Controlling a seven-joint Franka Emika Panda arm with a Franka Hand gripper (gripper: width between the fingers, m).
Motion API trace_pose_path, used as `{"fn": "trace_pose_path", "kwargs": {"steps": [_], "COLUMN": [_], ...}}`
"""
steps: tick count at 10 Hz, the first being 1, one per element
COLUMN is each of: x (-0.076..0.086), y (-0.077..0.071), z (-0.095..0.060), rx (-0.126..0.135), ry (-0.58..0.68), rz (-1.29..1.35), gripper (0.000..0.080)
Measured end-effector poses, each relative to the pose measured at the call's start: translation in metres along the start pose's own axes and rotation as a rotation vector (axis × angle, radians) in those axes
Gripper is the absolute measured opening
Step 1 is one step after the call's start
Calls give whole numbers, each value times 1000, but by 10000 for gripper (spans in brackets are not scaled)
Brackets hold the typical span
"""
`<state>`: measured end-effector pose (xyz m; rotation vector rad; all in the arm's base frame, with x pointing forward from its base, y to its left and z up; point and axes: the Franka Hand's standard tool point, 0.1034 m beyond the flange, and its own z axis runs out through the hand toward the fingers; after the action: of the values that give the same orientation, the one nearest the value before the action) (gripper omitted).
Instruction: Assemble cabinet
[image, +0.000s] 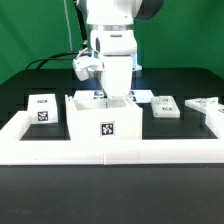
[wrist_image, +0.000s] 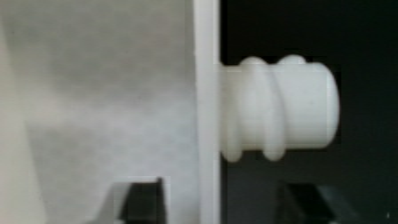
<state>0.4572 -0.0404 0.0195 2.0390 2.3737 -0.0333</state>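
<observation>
- A small tagged panel (image: 42, 108) is stood upright at the exterior view's left, well apart from the body; it is judged to be reserved for another step.
- The cabinet (image: 106, 122) is set mid-table, just behind the front rail (image: 60, 150), presumably so it is braced.
- The gripper (image: 103, 93) is held at the cabinet's top. In the wrist view its jaws are spread wide astride an upright wall (wrist_image: 98, 100), nothing being clamped; a ribbed peg (wrist_image: 285, 105) is seen jutting sideways.
- Loose parts (image: 160, 107) are laid at the right.
</observation>
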Motion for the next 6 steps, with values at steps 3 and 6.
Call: {"fn": "trace_pose_path", "kwargs": {"steps": [3,6], "x": [0,0], "y": [0,0], "z": [0,0], "rx": [0,0], "ry": [0,0], "rz": [0,1], "gripper": [35,34]}}
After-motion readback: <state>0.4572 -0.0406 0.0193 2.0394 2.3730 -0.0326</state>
